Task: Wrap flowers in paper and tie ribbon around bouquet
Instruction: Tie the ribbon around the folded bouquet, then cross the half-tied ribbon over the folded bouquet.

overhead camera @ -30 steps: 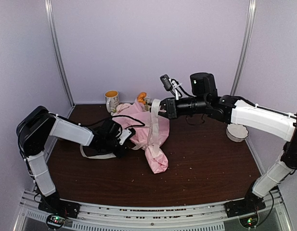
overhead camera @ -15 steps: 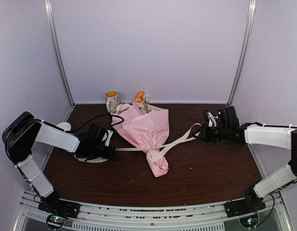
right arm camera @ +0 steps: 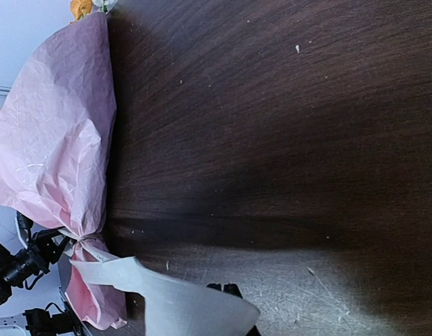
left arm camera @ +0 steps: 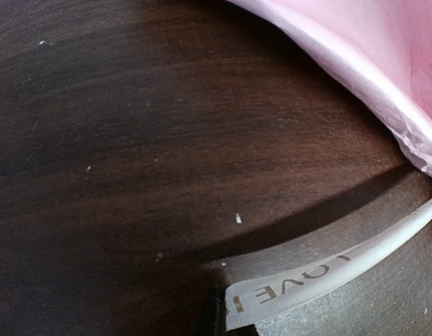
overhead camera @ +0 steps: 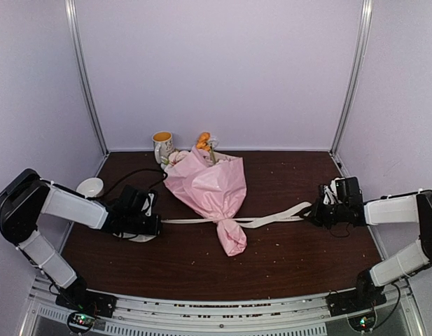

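- The bouquet (overhead camera: 208, 183) lies mid-surface (overhead camera: 293, 259), with its blooms toward the far side.
- The ribbon (overhead camera: 272, 218) circles its narrow neck and is stretched out left and right.
- The left hand (overhead camera: 157, 223) pinches one ribbon end; the right hand (overhead camera: 314, 213) pinches the other.

**Two white-and-black arms on a grooved metal rail**

The left arm (overhead camera: 70, 204) and the right arm (overhead camera: 392, 209) are each built of long white-shelled links joined by bulky, rounded black housings. Just behind the jaws of the left gripper (overhead camera: 158, 223) a boxy black wrist block is seen, and a thin black cable (overhead camera: 135, 176) is looped back from it. Behind the jaws of the right gripper (overhead camera: 316, 215) a similar black block is topped with pale wiring. In both wrist views only matt black fingertips (right arm camera: 230, 288) are shown. Farthest from the jaws, black bases (overhead camera: 85, 302) are bolted to the silver rail (overhead camera: 216, 319), with a small green light (overhead camera: 361, 323) lit beside each.
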`<act>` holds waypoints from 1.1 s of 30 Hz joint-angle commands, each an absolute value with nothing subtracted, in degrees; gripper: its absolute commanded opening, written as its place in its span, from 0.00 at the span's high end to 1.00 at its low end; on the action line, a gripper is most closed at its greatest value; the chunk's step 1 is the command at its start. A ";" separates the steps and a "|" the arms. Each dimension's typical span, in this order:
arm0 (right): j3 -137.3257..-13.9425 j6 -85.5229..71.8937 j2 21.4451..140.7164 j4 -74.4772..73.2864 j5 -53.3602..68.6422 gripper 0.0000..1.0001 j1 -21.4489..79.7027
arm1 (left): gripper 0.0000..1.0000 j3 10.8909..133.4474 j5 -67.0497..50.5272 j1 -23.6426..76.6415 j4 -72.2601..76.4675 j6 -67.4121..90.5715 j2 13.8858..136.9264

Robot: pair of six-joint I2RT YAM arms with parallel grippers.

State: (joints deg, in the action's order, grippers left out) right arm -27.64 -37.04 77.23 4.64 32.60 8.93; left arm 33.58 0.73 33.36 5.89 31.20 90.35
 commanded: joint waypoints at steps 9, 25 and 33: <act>-29.55 -31.70 75.79 -3.23 24.38 1.00 3.94 | 1.00 28.20 12.52 28.66 -5.08 34.54 86.81; -48.61 -30.14 64.53 -32.26 4.97 0.31 17.89 | 1.00 36.11 -9.71 47.02 9.47 10.27 65.19; -62.23 -21.15 77.75 -9.47 35.71 0.40 41.06 | 1.00 42.10 -19.22 47.02 16.30 5.58 73.50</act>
